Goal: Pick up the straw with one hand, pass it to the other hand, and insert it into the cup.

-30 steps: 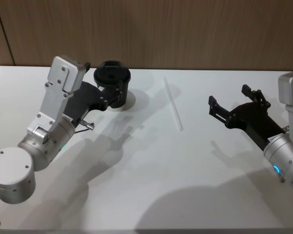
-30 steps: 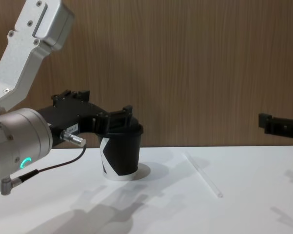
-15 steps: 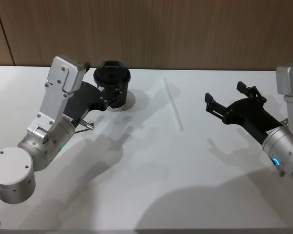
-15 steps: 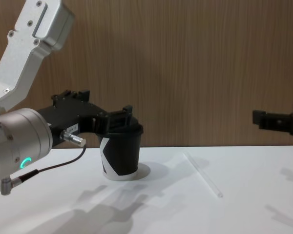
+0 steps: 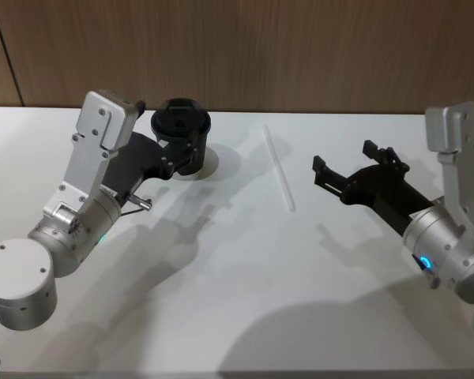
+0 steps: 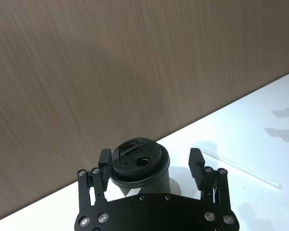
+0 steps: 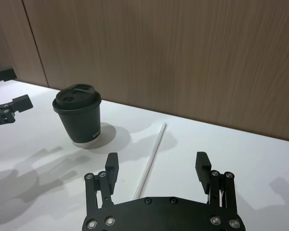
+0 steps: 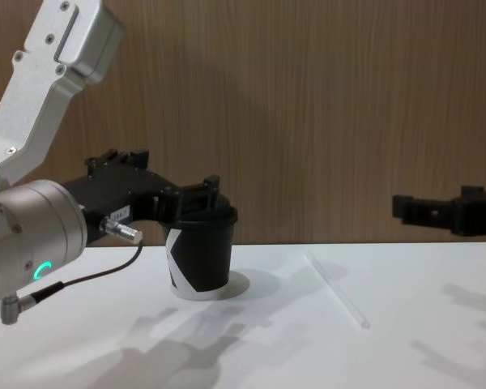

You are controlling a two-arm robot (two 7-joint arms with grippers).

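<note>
Desk: Status on the straw (image 5: pixel 279 168)?

Me: Untouched. It lies flat on the tabletop (image 5: pixel 245 260), toward the far edge and a little right of the middle. One end points at the far edge and the other back toward me. I'd call this the reach, the very first step: nothing picked up, nothing passed.

Desk: Which arm are you reaching with?

Me: The right gripper (image 5: pixel 345 158). It hovers above the tabletop near the straw, on its right, with fingers spread wide and holding nothing. From its wrist camera the straw runs up between the two fingers. So I judge the jaws already stand across the tube rather than along it.

Desk: And the left?

Me: The left gripper (image 6: pixel 150 159) is at the cup (image 5: pixel 182 126). The cup stands upright with its lid on near the far edge, left of the straw and well apart from it. Those fingers are open too, one on each side of the lid, with a gap showing on at least one side.

Desk: Next move?

Me: I'd carry the right gripper over the straw's middle, lower it until the tips nearly meet the tabletop, then close gently. The tube looks thin and light, so I expect it to roll away if one finger lands first. The grip should leave a long free end for the left gripper to take.
</note>
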